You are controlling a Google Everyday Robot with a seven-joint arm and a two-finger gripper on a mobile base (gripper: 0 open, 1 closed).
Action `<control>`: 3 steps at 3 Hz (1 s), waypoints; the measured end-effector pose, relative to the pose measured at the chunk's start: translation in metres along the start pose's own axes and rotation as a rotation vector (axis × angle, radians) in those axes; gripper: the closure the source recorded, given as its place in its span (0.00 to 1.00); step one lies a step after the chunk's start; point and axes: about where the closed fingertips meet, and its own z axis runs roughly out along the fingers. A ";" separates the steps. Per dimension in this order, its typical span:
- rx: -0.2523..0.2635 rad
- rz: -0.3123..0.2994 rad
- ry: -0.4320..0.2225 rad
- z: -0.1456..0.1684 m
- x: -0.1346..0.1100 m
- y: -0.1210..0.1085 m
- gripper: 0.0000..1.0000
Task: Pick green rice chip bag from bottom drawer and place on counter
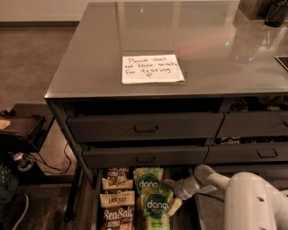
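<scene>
The bottom drawer (pixel 95 204) is pulled open at the bottom of the view, with snack bags in two rows. The right row holds two green rice chip bags, a front one (pixel 156 205) and one behind it (pixel 148 178). The left row holds brown and white bags (pixel 117 207). My gripper (pixel 172 195) reaches in from the right on a white arm (pixel 252 202). It is open at the right edge of the front green bag, one fingertip (pixel 175 206) low and the other near the back bag. The counter (pixel 216 58) above carries a white handwritten note (pixel 152 68).
Two grey handled drawers (pixel 144 128) sit between the counter and the bottom drawer, with more drawers to the right (pixel 252 152). A dark object (pixel 275 12) stands on the counter's far right. A black cart with cables (pixel 20 134) stands on the floor at left.
</scene>
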 end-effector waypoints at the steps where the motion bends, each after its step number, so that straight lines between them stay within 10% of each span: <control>1: -0.028 0.041 -0.023 0.011 0.006 -0.011 0.00; 3: -0.054 0.111 -0.003 0.021 0.030 -0.014 0.00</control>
